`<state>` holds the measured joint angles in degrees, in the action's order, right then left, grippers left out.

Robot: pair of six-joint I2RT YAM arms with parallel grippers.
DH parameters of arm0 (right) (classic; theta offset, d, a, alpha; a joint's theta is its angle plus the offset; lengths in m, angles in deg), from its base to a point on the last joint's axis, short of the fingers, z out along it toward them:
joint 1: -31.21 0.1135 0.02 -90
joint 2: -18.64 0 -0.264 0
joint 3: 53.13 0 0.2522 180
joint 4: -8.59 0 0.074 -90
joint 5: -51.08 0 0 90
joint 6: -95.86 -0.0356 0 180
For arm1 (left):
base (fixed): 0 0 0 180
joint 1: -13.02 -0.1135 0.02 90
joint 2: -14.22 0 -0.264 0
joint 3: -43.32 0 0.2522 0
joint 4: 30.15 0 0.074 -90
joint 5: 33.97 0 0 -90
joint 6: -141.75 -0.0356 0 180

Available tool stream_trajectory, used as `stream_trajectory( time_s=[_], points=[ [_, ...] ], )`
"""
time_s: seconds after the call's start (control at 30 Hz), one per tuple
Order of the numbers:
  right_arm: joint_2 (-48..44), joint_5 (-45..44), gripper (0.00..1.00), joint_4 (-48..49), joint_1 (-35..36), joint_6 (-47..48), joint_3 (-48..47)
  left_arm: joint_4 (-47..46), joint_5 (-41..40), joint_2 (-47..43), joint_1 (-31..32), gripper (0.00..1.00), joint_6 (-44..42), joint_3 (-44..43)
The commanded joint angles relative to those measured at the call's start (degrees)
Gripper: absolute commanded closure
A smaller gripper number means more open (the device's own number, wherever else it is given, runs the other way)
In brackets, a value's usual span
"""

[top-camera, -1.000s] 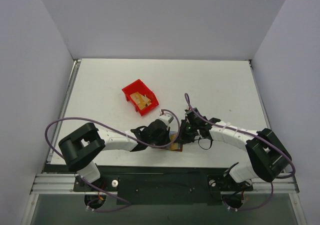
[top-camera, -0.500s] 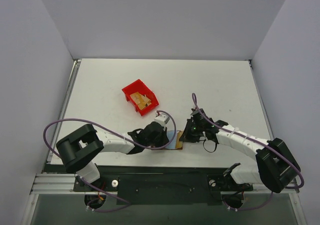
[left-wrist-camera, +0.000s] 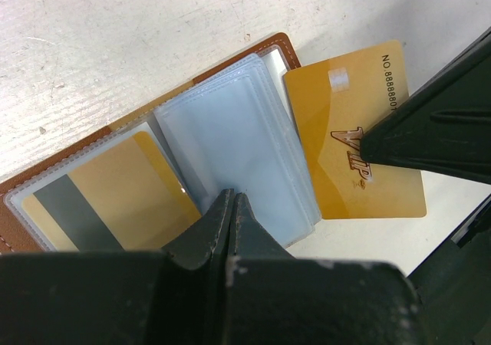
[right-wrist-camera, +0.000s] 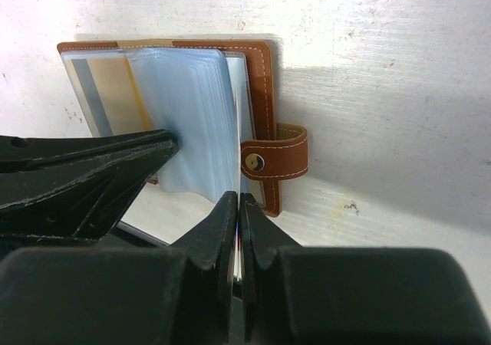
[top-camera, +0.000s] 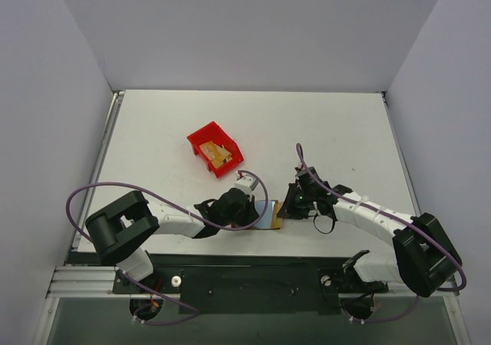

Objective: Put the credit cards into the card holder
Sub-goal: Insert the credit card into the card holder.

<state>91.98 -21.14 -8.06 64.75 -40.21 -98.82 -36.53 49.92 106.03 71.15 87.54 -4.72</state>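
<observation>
one striped card (left-wrist-camera: 107, 199) is in the card holder (right-wrist-camera: 265, 77), right fingers (left-wrist-camera: 430, 123) closed on second card (left-wrist-camera: 337, 130), left fingers (left-wrist-camera: 215, 230) closed, more cards (top-camera: 221, 156) in red bin (top-camera: 201, 139).

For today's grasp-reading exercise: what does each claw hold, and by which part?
Right claw pinches a gold card by its edge away from the card holder. Left claw is shut against the holder's clear sleeves; a pinch cannot be told.
</observation>
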Motion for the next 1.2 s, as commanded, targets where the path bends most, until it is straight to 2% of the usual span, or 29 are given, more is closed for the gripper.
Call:
stream_trajectory(
  time_s=[0.0, 0.47, 1.17],
  points=[
    [-1.36, 0.76, 1.0, -1.24, -0.49, 1.85, 0.63, 6.52, -0.83, 1.27, -0.38, 1.0, -0.63, 2.2],
    [-9.53, 3.84, 1.0, 6.5, -0.4, 0.71, 3.53, 6.43, -0.75, 1.62, -0.38, 1.0, -0.72, 2.03],
    [-3.55, -0.29, 1.0, 7.29, -0.49, 0.01, 3.09, 6.69, -0.57, 1.53, -0.38, 1.0, -0.81, 1.68]
  ],
)
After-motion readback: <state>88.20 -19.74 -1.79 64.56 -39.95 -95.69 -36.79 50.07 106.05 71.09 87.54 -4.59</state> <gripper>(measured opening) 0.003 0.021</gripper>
